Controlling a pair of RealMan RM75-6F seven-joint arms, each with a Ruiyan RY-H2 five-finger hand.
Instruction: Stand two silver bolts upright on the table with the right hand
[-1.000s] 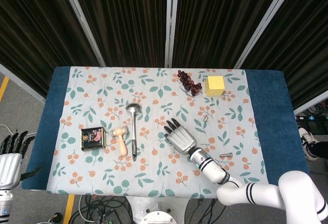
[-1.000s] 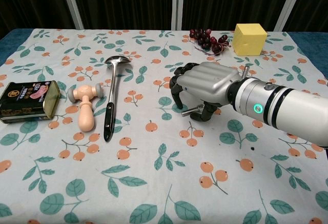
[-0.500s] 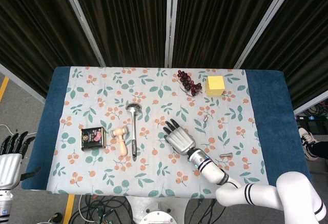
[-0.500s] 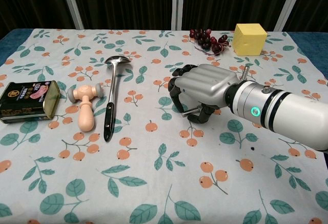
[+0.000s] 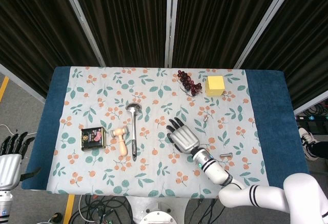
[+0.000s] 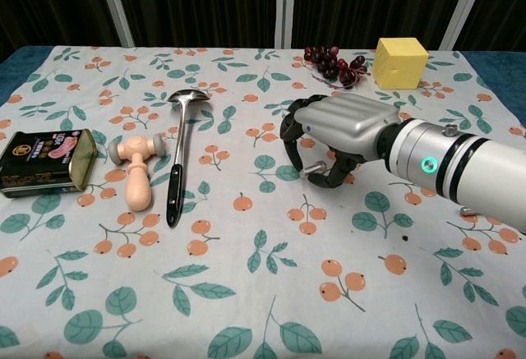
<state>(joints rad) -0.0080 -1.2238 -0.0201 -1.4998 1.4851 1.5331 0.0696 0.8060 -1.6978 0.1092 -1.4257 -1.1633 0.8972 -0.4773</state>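
Since a second ago the right hand [image 6: 341, 133] has drifted a little toward the robot's right and lifted slightly, carrying a silver bolt [image 6: 313, 167] pinched under its curled fingers, the shaft lying roughly level and poking out toward the ladle side. From the head view the same hand [image 5: 183, 136] sits palm-down over the flowered tablecloth [image 5: 102, 167], near the middle of the table. Another bolt [image 5: 205, 116] stands beyond it toward the yellow block [image 5: 215, 85], though the wrist hides it in the chest view, and a third bolt [image 5: 225, 156] lies flat just beside the forearm on the robot's right, showing in the chest view only as a small tip [image 6: 468, 209] past the white arm. Dark grapes [image 6: 330, 61] lie next to the yellow block at the far edge, well apart from the hand. To the other side lie a metal ladle [image 6: 179, 149], a small wooden mallet [image 6: 136, 164] just beside it, and a tin of meat [image 6: 43, 163] on its side. Left hand [image 5: 9, 158] hangs off the table's near corner, fingers spread and holding nothing
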